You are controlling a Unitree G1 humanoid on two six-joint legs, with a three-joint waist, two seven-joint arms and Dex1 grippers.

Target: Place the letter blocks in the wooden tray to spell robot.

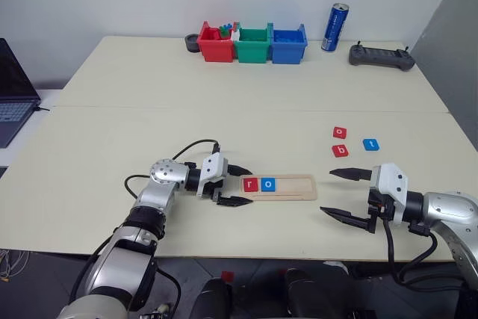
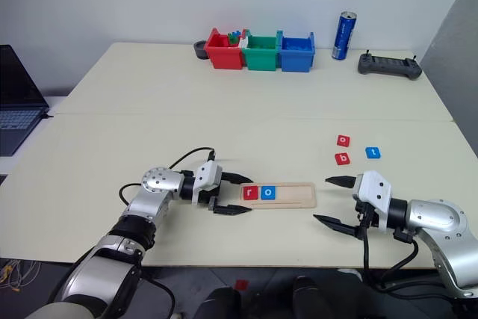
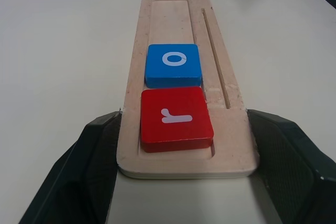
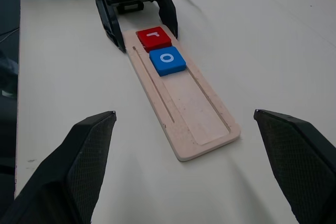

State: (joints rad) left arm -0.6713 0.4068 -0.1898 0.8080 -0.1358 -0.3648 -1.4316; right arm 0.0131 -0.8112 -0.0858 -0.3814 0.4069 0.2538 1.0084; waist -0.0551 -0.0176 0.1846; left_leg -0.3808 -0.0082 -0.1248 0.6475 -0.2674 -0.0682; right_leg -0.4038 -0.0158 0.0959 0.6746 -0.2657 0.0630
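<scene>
The left claw (image 1: pixel 237 184) lies low on the worktop (image 1: pixel 224 95) with its two black fingers spread apart, one on each side of the wooden tray's (image 1: pixel 287 187) near end. In the left wrist view the fingers sit just beside the tray's edges; whether they actually press the wood I cannot tell. The right claw (image 1: pixel 345 195) hangs wide apart near the front edge, holding nothing, with its tips pointing toward the tray's other end and well clear of it.

The tray lies lengthwise along the front edge, about midway. In its recess sit the red "r" block (image 1: pixel 249 184) at the end by the left claw and the blue "o" block (image 1: pixel 269 184) next to it; the rest of the recess is bare wood. Toward the right edge lie three loose blocks: a red "o" block (image 1: pixel 340 132), a red "b" block (image 1: pixel 340 150) and a blue "t" block (image 1: pixel 371 143).

Along the back edge stand a red bin (image 1: pixel 215 45), a green bin (image 1: pixel 252 44) and a blue bin (image 1: pixel 287 45); small toy pieces poke out of the red one, too small to identify. A blue can (image 1: pixel 334 28) and a dark handheld controller (image 1: pixel 382 56) sit near the back right corner. A laptop (image 1: pixel 13 95) is cut off beyond the left edge. A plain white wall rises behind.
</scene>
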